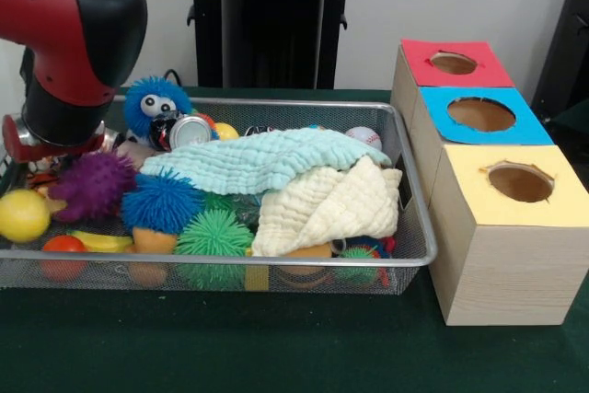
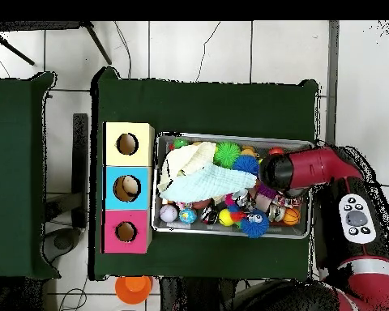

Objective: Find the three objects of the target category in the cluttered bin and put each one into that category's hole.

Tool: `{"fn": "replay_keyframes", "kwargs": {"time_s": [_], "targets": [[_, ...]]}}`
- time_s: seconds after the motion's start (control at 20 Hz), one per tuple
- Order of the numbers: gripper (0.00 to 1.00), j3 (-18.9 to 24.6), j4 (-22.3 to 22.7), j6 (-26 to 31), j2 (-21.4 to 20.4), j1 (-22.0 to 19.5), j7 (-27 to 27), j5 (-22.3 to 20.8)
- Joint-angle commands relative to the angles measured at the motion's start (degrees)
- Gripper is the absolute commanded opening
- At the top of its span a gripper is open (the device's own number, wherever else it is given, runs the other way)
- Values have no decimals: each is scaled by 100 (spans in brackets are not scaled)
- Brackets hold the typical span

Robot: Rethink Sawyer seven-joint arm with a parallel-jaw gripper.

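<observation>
Hanging over wire bin (image 1: 405, 149) left end, red arm (image 1: 74, 39) hides gripper: grip state unreadable. Pale green cloth (image 1: 262, 161) overlaps cream cloth (image 1: 336, 209). Three-hole box (image 1: 502, 218) beside bin.

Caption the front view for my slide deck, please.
Sawyer arm over a wire bin of toys and cloths beside three holed boxes.

bin (image 1: 419, 255): wire mesh | cloths (image 1: 276, 158): soft crinkled | boxes (image 1: 502, 269): matt wood
</observation>
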Motion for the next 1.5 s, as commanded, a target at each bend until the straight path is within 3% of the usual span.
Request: {"fn": "replay_keyframes", "kwargs": {"time_s": [0.05, 0.25, 0.45, 0.5, 0.95, 1.15, 1.5], "targets": [[100, -82, 378, -301, -63, -471, -659, 2], [100, 623, 778, -1329, -228, -1066, -806, 424], [100, 1264, 1245, -1864, -475, -1600, -1135, 810], [100, 1233, 606, -2083, 376, -1394, -933, 530], [100, 1806, 1200, -2548, 218, -1952, -947, 683], [100, 1713, 1412, -2560, 49, -1926, -789, 478], [100, 944, 1075, -2414, 34, -1209, -383, -292]]}}
